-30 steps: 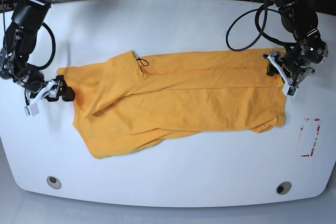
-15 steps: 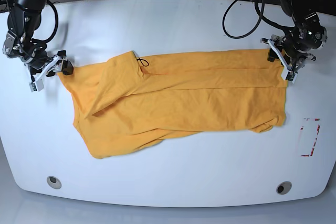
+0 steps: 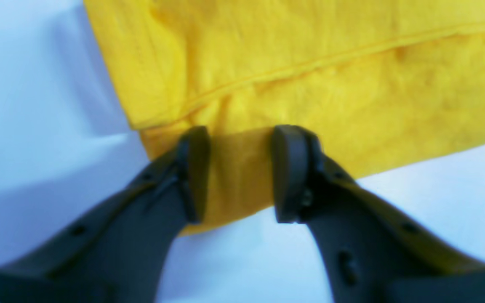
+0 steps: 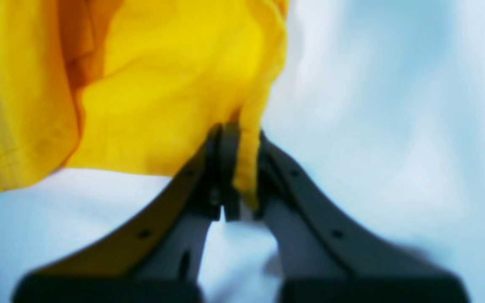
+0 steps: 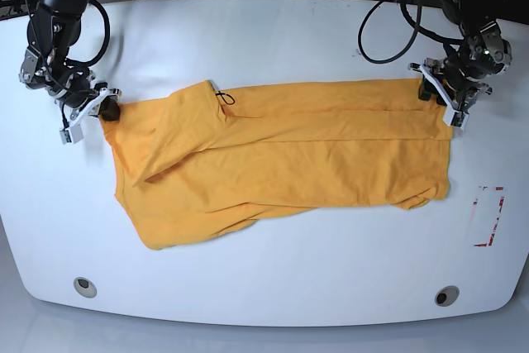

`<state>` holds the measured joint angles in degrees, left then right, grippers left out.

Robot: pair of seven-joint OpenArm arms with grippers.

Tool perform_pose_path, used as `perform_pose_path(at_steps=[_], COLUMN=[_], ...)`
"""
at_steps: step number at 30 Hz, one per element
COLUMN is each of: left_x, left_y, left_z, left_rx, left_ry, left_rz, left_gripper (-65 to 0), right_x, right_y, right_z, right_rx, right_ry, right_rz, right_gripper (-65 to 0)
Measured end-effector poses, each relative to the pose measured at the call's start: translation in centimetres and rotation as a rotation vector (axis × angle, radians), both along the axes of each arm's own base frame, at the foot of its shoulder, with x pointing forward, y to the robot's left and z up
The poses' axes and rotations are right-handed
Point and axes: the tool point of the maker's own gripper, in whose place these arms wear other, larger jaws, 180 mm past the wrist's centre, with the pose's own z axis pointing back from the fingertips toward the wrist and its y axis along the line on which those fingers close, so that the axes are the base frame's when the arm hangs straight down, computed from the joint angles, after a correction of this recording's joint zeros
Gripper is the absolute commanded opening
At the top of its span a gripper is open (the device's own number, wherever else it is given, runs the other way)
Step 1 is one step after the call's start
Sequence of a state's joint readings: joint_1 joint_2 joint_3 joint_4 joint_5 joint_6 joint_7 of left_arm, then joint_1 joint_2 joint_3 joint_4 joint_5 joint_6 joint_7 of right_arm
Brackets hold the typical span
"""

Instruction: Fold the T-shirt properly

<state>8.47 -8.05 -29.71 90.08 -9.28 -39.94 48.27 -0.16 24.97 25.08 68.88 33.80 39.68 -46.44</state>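
T-shirt: orange-yellow, lying mostly flat on the white table, long axis running across the base view, already partly folded over itself, with a diagonal flap at that view's left and a lengthwise crease through the middle.

Handling, my read: light, soft, limp cotton. No stiffness, so it'll sag and drape from whatever points are held, and unsupported spans will bunch. Not slippery, not fragile; wrinkles easily. Layers can separate, so a pinch needs to catch every layer at the edge, not just the top one.

Grip points: the two far-edge corners, one per arm, look right. That keeps the edge taut between the arms for a carry-over fold.

Right gripper: jaws together, pinching a thin bunched edge of fabric at the corner on the base view's left. Cloth hangs from the pinch in the wrist view, so it looks lifted slightly there. Bite looks narrow; slip risk if pulled hard.

Left gripper: jaws apart, straddling the hem corner at the base view's right, with a strip of fabric between the fingertips. Not clamped yet. It needs to finish closing before any lift.
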Motion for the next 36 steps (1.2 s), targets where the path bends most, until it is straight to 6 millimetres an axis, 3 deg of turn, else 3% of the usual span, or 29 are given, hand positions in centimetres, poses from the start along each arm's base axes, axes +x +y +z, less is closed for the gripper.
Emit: perform_pose_path(at_steps=[6,14,21,23,26,32,36], left_x=[-0.7,-4.4,-7.9,-8.6,-9.5,-10.6,-9.9], left_y=[-0.1,0.5,0.2,0.1,0.1,-0.1,-0.5], left_z=[-0.3,-0.3,-0.2,-0.1,0.0,0.5,1.7], left_rx=[-0.007,0.049,0.085,0.094,0.105,0.141,0.157], left_ry=[0.004,0.051,0.099,0.108,0.121,0.140,0.100], left_rz=[-0.003,-0.031,-0.065,-0.072,-0.081,-0.101,-0.114], left_gripper=[-55.8,-56.0,-55.3,-52.5,-46.7,-41.8,-41.8], right_x=[-2.3,-6.3,-11.3,-12.1,-12.6,-12.0,-11.3], right_y=[0.3,-1.0,-1.9,-1.7,-1.0,2.0,3.9], right_z=[-0.2,1.3,0.3,0.5,1.2,4.0,5.5], right_rx=[-0.052,-0.120,-0.163,-0.175,-0.195,-0.209,-0.208], right_ry=[0.027,0.041,0.146,0.154,0.141,0.041,-0.011], right_rz=[0.044,0.022,0.021,0.037,0.060,0.084,0.102], right_gripper=[-64.4,-64.4,-64.2,-64.0,-57.2,-28.9,-25.2])
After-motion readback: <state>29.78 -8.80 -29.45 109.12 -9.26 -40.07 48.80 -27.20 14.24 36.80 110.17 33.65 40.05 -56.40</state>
